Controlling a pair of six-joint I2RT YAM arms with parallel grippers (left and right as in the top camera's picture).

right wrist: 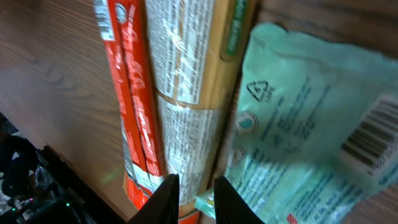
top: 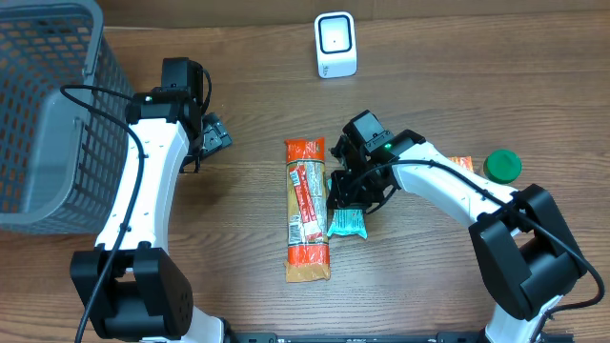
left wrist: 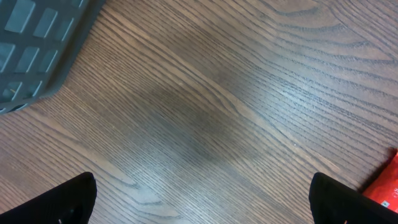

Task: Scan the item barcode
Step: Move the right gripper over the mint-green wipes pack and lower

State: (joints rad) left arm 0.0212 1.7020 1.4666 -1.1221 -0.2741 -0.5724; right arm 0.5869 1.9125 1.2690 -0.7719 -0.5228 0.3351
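Take the teal packet (top: 347, 225) as the item, judging by where the right claw (top: 345, 195) works. Find it flat on the bench (top: 429, 286) at centre frame of the overhead, directly under that claw and partly hidden by it. Note its long axis running up-down the frame, parallel to the long orange-and-tan pack (top: 307, 214) touching its left edge.

Log right claw as narrow, tips down at the seam between the two packs; cannot tell whether pinching either. Log left claw (top: 214, 135) as wide, holding nothing, well off at left-centre near the basket (top: 48, 114). Rate right arm as far nearer.

Place white scanner (top: 335, 45) at top centre, up-frame of the packet and well apart; expect the carry to go that way.

From right wrist, read a barcode (right wrist: 367, 140) on the packet's upward face at right edge, invisible overhead. From overhead alone, get scanner position. From left wrist, get only bare wood, a basket corner and a red sliver (left wrist: 385, 186).
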